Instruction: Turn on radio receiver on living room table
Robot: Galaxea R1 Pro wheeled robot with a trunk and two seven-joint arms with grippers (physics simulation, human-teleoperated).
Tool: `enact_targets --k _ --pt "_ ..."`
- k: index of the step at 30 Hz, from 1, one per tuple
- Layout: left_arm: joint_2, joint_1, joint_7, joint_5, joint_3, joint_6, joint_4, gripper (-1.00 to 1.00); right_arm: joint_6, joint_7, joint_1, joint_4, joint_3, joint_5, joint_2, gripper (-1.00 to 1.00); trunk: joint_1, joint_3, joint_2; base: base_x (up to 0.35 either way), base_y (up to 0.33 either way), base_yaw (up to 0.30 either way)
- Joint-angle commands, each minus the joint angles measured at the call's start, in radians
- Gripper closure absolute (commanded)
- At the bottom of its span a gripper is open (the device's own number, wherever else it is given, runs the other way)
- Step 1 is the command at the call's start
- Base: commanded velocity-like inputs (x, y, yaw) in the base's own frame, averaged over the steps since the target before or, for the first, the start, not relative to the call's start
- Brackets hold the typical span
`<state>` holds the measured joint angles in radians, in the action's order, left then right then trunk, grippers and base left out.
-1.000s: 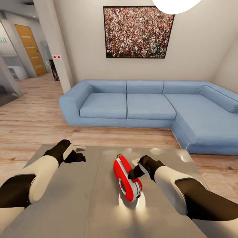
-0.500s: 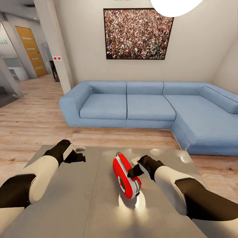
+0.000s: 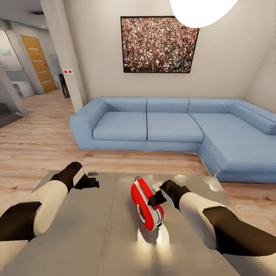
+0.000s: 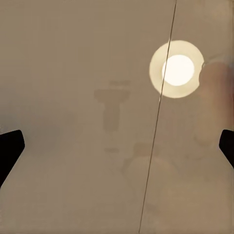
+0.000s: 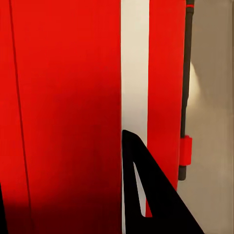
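The radio receiver (image 3: 147,205) was held up off the table (image 3: 96,237) in the right gripper (image 3: 155,201), presumably so its switch could be reached.

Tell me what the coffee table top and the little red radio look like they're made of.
The table looks like polished metal or lacquer, glossy grey: it mirrors the pendant lamp. The radio receiver looks like smooth moulded plastic, red with a white trim band, evenly coloured with a soft sheen. Neither material is certain in a render.
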<state>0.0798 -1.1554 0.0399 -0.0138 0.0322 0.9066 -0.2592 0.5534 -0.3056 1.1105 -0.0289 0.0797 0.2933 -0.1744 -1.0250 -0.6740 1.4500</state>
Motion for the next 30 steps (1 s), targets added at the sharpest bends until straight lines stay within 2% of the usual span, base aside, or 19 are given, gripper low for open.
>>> enact_targets --k 1,30 --pt "0.000 0.000 0.000 0.000 0.000 0.000 0.000 -1.00 0.000 0.000 0.000 -0.001 -0.005 -0.003 0.000 1.00 0.000 0.002 0.000 0.000 0.000 0.000" --pt "0.000 0.000 0.001 0.000 0.000 0.000 0.000 -1.00 0.000 0.000 0.000 -0.007 -0.005 -0.003 0.000 1.00 0.000 0.048 0.000 0.000 0.000 0.000"
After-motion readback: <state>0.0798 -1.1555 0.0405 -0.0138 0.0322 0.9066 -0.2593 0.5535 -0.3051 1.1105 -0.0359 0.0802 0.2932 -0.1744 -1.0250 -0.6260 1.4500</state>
